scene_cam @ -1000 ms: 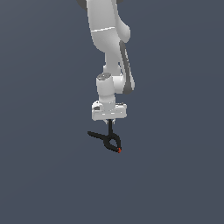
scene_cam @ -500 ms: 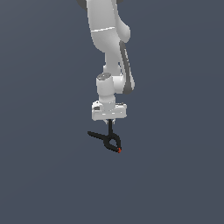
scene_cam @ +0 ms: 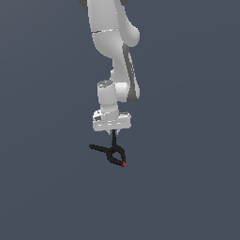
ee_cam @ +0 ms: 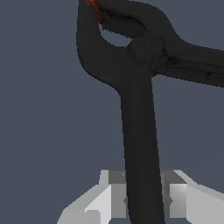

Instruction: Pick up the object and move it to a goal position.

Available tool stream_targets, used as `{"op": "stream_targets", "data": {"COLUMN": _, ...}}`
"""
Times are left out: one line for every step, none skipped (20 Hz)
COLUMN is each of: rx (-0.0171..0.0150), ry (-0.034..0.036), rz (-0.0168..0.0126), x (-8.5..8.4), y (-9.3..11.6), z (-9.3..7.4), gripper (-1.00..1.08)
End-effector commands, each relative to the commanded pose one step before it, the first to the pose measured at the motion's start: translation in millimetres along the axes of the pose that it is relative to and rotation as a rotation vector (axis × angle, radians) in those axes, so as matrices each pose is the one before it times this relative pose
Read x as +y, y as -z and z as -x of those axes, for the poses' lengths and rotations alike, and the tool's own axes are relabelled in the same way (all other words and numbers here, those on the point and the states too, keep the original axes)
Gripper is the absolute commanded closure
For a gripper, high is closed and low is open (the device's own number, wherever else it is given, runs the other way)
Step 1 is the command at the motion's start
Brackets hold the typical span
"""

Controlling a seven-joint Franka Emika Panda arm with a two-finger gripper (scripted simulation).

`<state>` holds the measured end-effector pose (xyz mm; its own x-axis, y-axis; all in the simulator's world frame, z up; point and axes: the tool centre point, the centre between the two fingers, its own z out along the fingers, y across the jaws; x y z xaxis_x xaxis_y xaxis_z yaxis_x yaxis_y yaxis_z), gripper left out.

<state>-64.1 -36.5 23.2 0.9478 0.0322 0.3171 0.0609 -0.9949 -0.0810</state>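
The pincer (scene_cam: 114,134) is clamped on one thin handle of the clamp (scene_cam: 112,153); light, stiff, likely to pivot.

The hand (ee_cam: 139,201) grips the clamp (ee_cam: 139,109) by one handle.

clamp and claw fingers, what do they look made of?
Spring clamp: looks like matte black plastic, possibly coated metal; uniform dark surface with only soft highlights, plus a small red-orange tip that looks rubbery or painted. Claw fingers: pale grey, flat-shaded blocks, smooth like painted metal or hard plastic. It is a render, so neither is certain.
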Motion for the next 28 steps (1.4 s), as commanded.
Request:
{"op": "stream_targets", "data": {"rx": 0.00337, "ry": -0.00264, "rz": 0.00333, "x": 17.06, "y": 1.33, "z": -9.91, "gripper": 1.08}}
{"op": "stream_targets", "data": {"rx": 0.0, "ry": 0.0, "rz": 0.0, "x": 6.81, "y": 0.09, "z": -4.03, "gripper": 1.08}}
{"op": "stream_targets", "data": {"rx": 0.0, "ry": 0.0, "rz": 0.0, "x": 7.15, "y": 0.09, "z": -4.26, "gripper": 1.08}}
{"op": "stream_targets", "data": {"rx": 0.00006, "ry": 0.00017, "rz": 0.00067, "x": 7.46, "y": 0.18, "z": -4.49, "gripper": 1.08}}
{"op": "stream_targets", "data": {"rx": 0.0, "ry": 0.0, "rz": 0.0, "x": 7.74, "y": 0.07, "z": -4.66, "gripper": 1.08}}
{"op": "stream_targets", "data": {"rx": 0.0, "ry": 0.0, "rz": 0.0, "x": 7.99, "y": 0.06, "z": -4.85, "gripper": 1.08}}
{"op": "stream_targets", "data": {"rx": 0.0, "ry": 0.0, "rz": 0.0, "x": 8.21, "y": 0.05, "z": -5.02, "gripper": 1.08}}
{"op": "stream_targets", "data": {"rx": 0.0, "ry": 0.0, "rz": 0.0, "x": 8.4, "y": 0.03, "z": -5.18, "gripper": 1.08}}
{"op": "stream_targets", "data": {"rx": 0.0, "ry": 0.0, "rz": 0.0, "x": 8.56, "y": 0.01, "z": -5.33, "gripper": 1.08}}
{"op": "stream_targets", "data": {"rx": 0.0, "ry": 0.0, "rz": 0.0, "x": 8.45, "y": -0.01, "z": -5.32, "gripper": 1.08}}
{"op": "stream_targets", "data": {"rx": 0.0, "ry": 0.0, "rz": 0.0, "x": 8.08, "y": -0.03, "z": -5.13, "gripper": 1.08}}
{"op": "stream_targets", "data": {"rx": 0.0, "ry": 0.0, "rz": 0.0, "x": 7.45, "y": -0.05, "z": -4.78, "gripper": 1.08}}
{"op": "stream_targets", "data": {"rx": 0.0, "ry": 0.0, "rz": 0.0, "x": 6.83, "y": -0.06, "z": -4.43, "gripper": 1.08}}
{"op": "stream_targets", "data": {"rx": 0.0, "ry": 0.0, "rz": 0.0, "x": 6.25, "y": -0.08, "z": -4.1, "gripper": 1.08}}
{"op": "stream_targets", "data": {"rx": 0.0, "ry": 0.0, "rz": 0.0, "x": 5.71, "y": -0.09, "z": -3.79, "gripper": 1.08}}
{"op": "stream_targets", "data": {"rx": 0.00004, "ry": -0.00017, "rz": -0.00067, "x": 5.2, "y": -0.2, "z": -3.46, "gripper": 1.08}}
{"op": "stream_targets", "data": {"rx": 0.0, "ry": 0.0, "rz": 0.0, "x": 4.73, "y": -0.11, "z": -3.21, "gripper": 1.08}}
{"op": "stream_targets", "data": {"rx": 0.0, "ry": 0.0, "rz": 0.0, "x": 4.28, "y": -0.11, "z": -2.93, "gripper": 1.08}}
{"op": "stream_targets", "data": {"rx": 0.0, "ry": 0.0, "rz": 0.0, "x": 3.85, "y": -0.11, "z": -2.67, "gripper": 1.08}}
{"op": "stream_targets", "data": {"rx": 0.0, "ry": 0.0, "rz": 0.0, "x": 3.43, "y": -0.12, "z": -2.41, "gripper": 1.08}}
{"op": "stream_targets", "data": {"rx": 0.00006, "ry": -0.00011, "rz": -0.00068, "x": 3.0, "y": -0.23, "z": -2.15, "gripper": 1.08}}
{"op": "stream_targets", "data": {"rx": 0.0, "ry": 0.0, "rz": 0.0, "x": 2.65, "y": -0.12, "z": -1.92, "gripper": 1.08}}
{"op": "stream_targets", "data": {"rx": 0.0, "ry": 0.0, "rz": 0.0, "x": 2.28, "y": -0.12, "z": -1.68, "gripper": 1.08}}
{"op": "stream_targets", "data": {"rx": 0.0, "ry": 0.0, "rz": 0.0, "x": 1.93, "y": -0.11, "z": -1.45, "gripper": 1.08}}
{"op": "stream_targets", "data": {"rx": 0.0, "ry": 0.0, "rz": 0.0, "x": 1.6, "y": -0.1, "z": -1.22, "gripper": 1.08}}
{"op": "stream_targets", "data": {"rx": 0.00013, "ry": -0.00012, "rz": -0.00067, "x": 1.25, "y": -0.16, "z": -0.99, "gripper": 1.08}}
{"op": "stream_targets", "data": {"rx": 0.0, "ry": 0.0, "rz": 0.0, "x": 0.98, "y": -0.08, "z": -0.77, "gripper": 1.08}}
{"op": "stream_targets", "data": {"rx": 0.0, "ry": 0.0, "rz": 0.0, "x": 0.69, "y": -0.06, "z": -0.55, "gripper": 1.08}}
